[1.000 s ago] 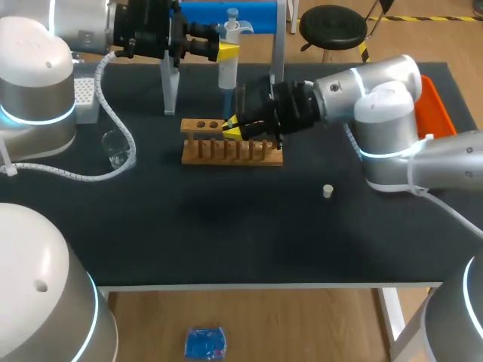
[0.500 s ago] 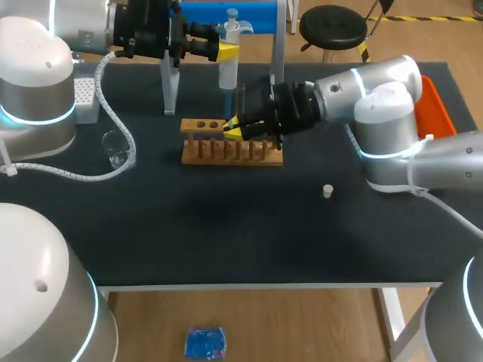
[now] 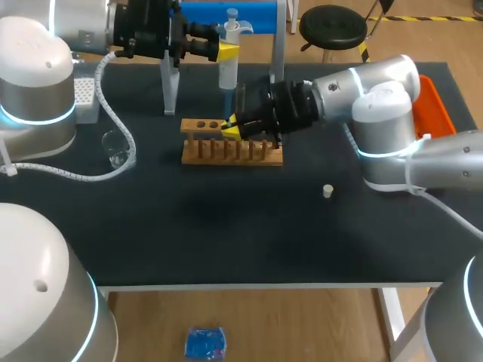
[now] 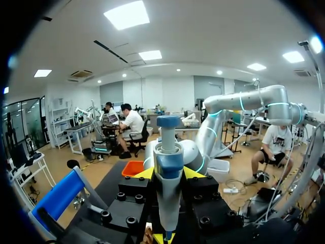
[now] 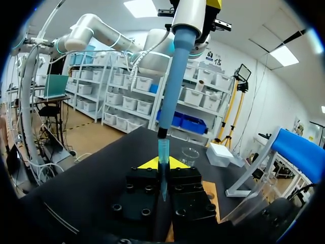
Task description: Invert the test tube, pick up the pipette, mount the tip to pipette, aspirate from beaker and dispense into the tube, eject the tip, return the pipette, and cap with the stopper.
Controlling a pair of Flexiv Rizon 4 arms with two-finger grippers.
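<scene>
In the head view my left gripper (image 3: 228, 51) is shut on the white and blue pipette (image 3: 229, 69), held upright over the back of the table. Its tip points down at the clear test tube (image 3: 240, 100), which stands upright in my right gripper (image 3: 230, 128), just behind the wooden rack (image 3: 231, 152). In the right wrist view the pipette (image 5: 179, 66) comes down from above. Its blue tip ends at the test tube (image 5: 163, 179) between that gripper's (image 5: 162, 163) yellow fingers. The left wrist view has the pipette (image 4: 168, 178) clamped between its fingers (image 4: 144, 174). The small white stopper (image 3: 327, 191) lies on the mat to the right.
A glass beaker (image 3: 117, 148) stands at the left, with a white tip box (image 3: 84, 95) behind it. The blue-topped pipette stand (image 3: 226, 15) rises at the back, and an orange tray (image 3: 440, 105) sits at the far right. The dark mat (image 3: 226, 234) stretches towards me.
My right gripper with the test tube has edged slightly left and back, under the pipette tip. The left arm and pipette have stayed put.
</scene>
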